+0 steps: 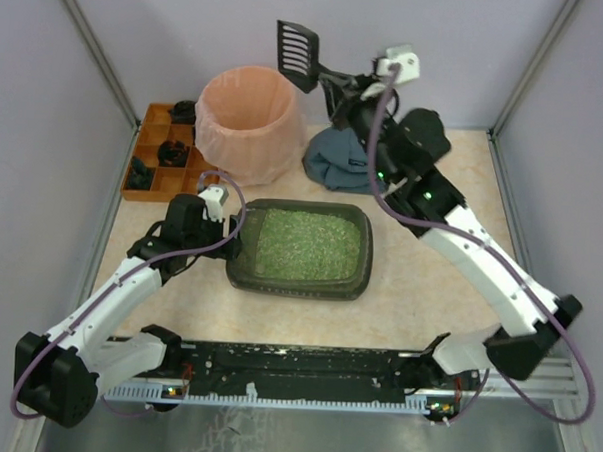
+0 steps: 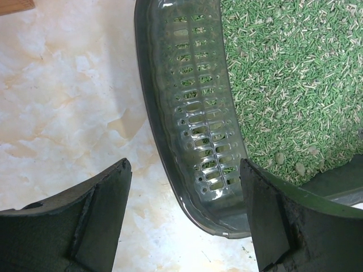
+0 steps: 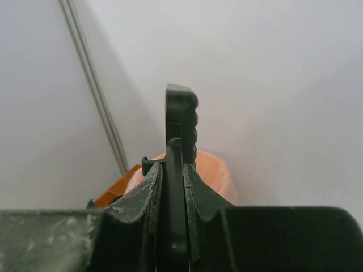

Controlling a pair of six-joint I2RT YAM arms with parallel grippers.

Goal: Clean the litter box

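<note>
The litter box (image 1: 365, 251) is a dark olive-grey tray of green litter (image 1: 306, 244) in the middle of the table. My left gripper (image 1: 236, 238) is at its left end. In the left wrist view that gripper (image 2: 185, 164) stands open, with the box's perforated corner wall (image 2: 198, 130) between its fingers; I cannot tell whether they touch it. My right gripper (image 1: 333, 85) is raised at the back, shut on the handle of a black slotted scoop (image 1: 296, 51). The scoop's blade is above the pink bin's far right rim. The right wrist view shows the scoop (image 3: 181, 113) edge-on in the shut gripper (image 3: 173, 175).
A round pink-lined bin (image 1: 248, 124) stands behind the box on the left. An orange compartmented tray (image 1: 149, 154) with dark items sits at the far left. A blue-grey cloth (image 1: 335, 157) lies crumpled behind the box on the right. Walls enclose the table on three sides.
</note>
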